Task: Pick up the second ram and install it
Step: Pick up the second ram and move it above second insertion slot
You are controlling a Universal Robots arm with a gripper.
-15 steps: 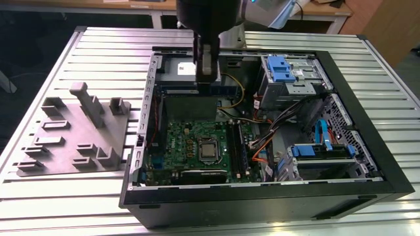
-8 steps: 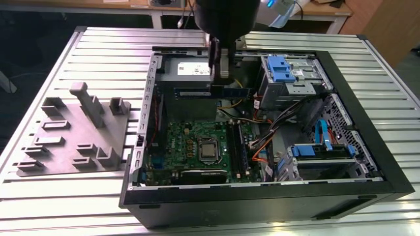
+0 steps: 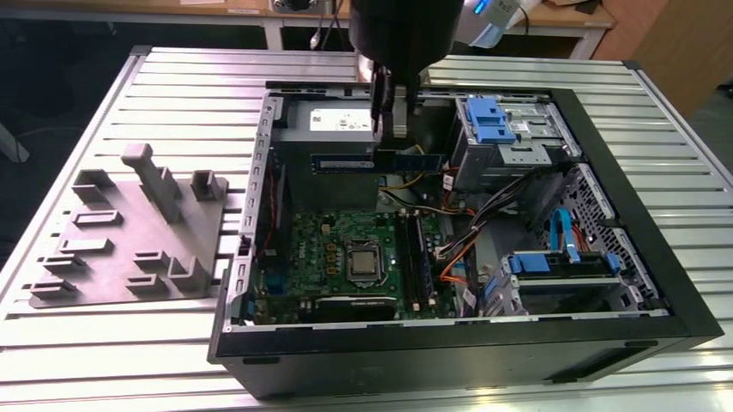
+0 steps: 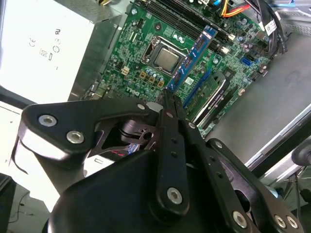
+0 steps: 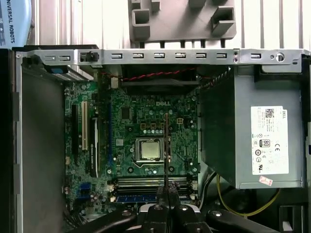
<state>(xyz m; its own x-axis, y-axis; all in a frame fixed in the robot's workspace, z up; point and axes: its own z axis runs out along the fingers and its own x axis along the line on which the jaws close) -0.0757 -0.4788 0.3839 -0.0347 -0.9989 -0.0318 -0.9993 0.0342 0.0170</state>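
The second ram (image 3: 355, 161) is a thin blue board with a whitish label. It hangs level in the air inside the open computer case, and my gripper (image 3: 392, 137) is shut on its top edge. In the second wrist view the ram (image 4: 194, 53) juts out from the closed fingertips (image 4: 167, 99) over the green motherboard (image 4: 146, 34). The first wrist view shows the ram (image 5: 166, 145) edge-on as a thin line beside the processor socket (image 5: 149, 149), with my gripper (image 5: 167, 191) below it. The memory slots (image 3: 414, 257) (image 5: 150, 182) lie on the motherboard underneath, apart from the ram.
A silver power supply (image 3: 332, 120) (image 5: 252, 126) sits close beside the held ram. Drive cages with blue latches (image 3: 493, 120) and orange and black cables (image 3: 458, 257) fill the case at the exterior view's right. A grey fixture plate (image 3: 126, 232) (image 5: 180, 19) lies on the slatted table outside the case.
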